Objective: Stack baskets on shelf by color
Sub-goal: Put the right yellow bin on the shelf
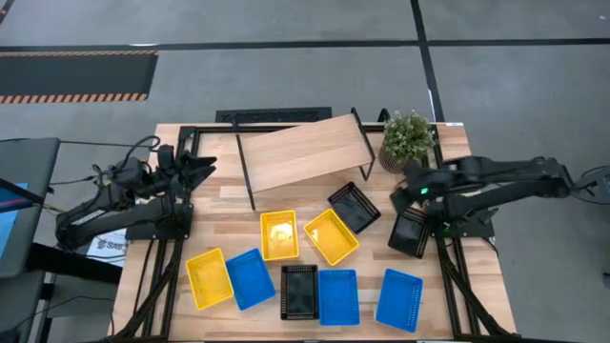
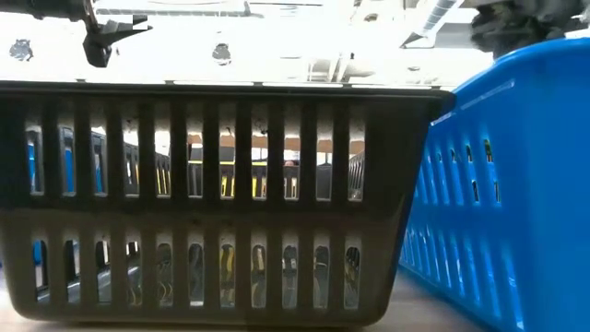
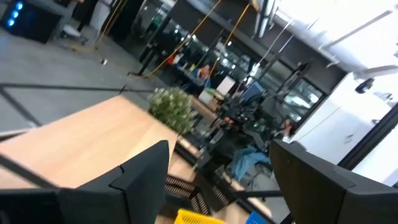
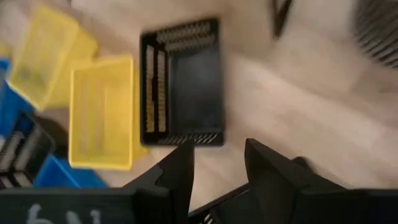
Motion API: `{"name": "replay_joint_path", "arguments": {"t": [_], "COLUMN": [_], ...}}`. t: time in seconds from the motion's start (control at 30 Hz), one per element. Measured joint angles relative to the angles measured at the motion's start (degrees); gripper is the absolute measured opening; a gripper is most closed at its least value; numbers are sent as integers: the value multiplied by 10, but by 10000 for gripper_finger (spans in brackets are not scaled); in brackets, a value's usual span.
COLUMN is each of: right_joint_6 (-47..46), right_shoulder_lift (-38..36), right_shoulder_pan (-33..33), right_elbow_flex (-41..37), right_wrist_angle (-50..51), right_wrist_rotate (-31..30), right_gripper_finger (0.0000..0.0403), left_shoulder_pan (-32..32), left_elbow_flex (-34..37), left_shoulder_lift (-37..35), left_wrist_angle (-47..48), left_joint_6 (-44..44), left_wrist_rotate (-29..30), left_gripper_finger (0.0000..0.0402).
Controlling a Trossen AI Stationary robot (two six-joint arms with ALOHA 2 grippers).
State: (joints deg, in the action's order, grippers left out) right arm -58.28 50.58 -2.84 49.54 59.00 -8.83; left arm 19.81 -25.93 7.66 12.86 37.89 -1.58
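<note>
Your right claw [image 1: 412, 193] hangs released, fingers [image 4: 178, 171] spread, over the right side of the tabletop [image 1: 229, 205], above and between two black baskets: one [image 1: 355, 207] just left of it, one [image 1: 410, 232] partly under the arm. Your left claw [image 1: 205, 169] waits at the tabletop's left edge, fingers [image 3: 140, 174] parted, pointed toward the shelf [image 1: 303, 151], which carries no baskets. Loose on the tabletop you have three yellow baskets [image 1: 279, 234] [image 1: 331, 236] [image 1: 209, 278], three blue [image 1: 250, 278] [image 1: 337, 296] [image 1: 399, 298], and a third black one [image 1: 299, 291] in the front row. A potted plant [image 1: 408, 138] stands just beside the shelf's right end.
</note>
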Motion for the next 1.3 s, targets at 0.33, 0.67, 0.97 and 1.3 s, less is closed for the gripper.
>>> {"name": "replay_joint_path", "arguments": {"t": [0.33, 0.67, 0.97, 1.3], "right_joint_6": [222, 432, 493, 493], "right_shoulder_lift": [213, 385, 483, 539], "right_shoulder_pan": [-92, -156, -200, -198], "right_elbow_flex": [0, 152, 201, 201], "right_wrist_angle": [-184, -179, -148, -120], "right_wrist_rotate": [26, 24, 23, 11], "right_gripper_finger": [197, 230, 227, 211], "left_shoulder_pan": [0, 0, 0, 0], "left_elbow_flex": [0, 0, 0, 0], "left_shoulder_lift": [10, 10, 10, 10], "left_wrist_angle": [33, 42, 73, 82], "left_joint_6": [-24, -26, -37, -37], "left_wrist_rotate": [-11, -14, -9, -7], "left_gripper_finger": [265, 265, 265, 265]}}
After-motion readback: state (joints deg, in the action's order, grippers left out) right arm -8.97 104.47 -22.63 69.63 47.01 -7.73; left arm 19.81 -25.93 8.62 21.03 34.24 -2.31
